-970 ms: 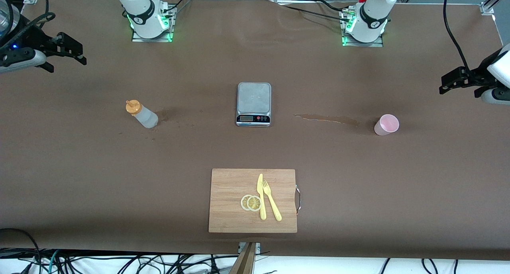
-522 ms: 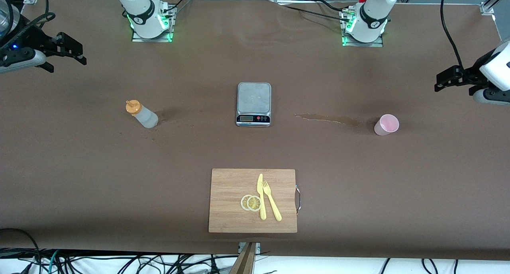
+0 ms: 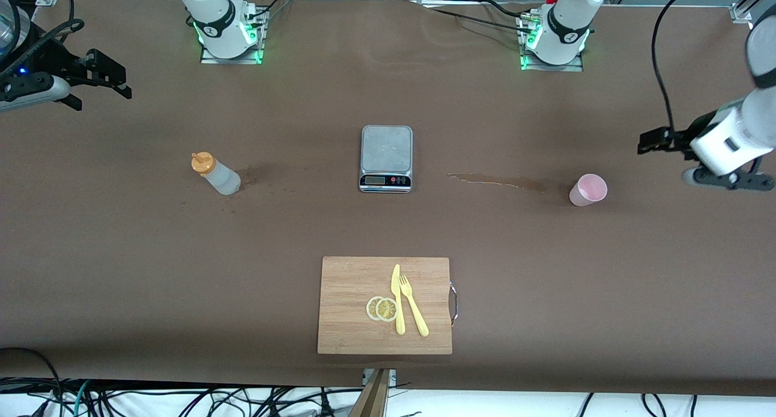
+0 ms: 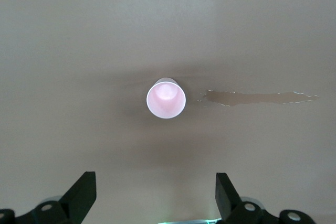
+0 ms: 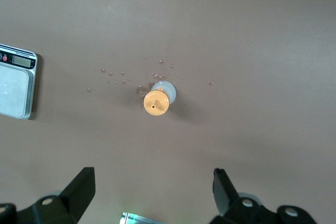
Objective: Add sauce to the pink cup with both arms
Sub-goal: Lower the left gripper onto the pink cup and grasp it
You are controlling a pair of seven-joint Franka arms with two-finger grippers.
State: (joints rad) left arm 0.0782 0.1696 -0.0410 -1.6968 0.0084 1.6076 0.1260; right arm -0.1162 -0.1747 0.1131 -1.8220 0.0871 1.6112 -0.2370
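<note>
Brown tabletop carries an upright squeeze bottle, nozzle skyward, and an upright pink cup, mouth up, at the scale's nine and three o'clock. Left gripper and right gripper hover spread wide, empty.

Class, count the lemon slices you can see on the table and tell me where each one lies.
2. Both lie on the wooden cutting board, beside the yellow knife: one lemon slice toward the right arm's end, the other lemon slice overlapping it, touching the knife. None seem hidden.
</note>
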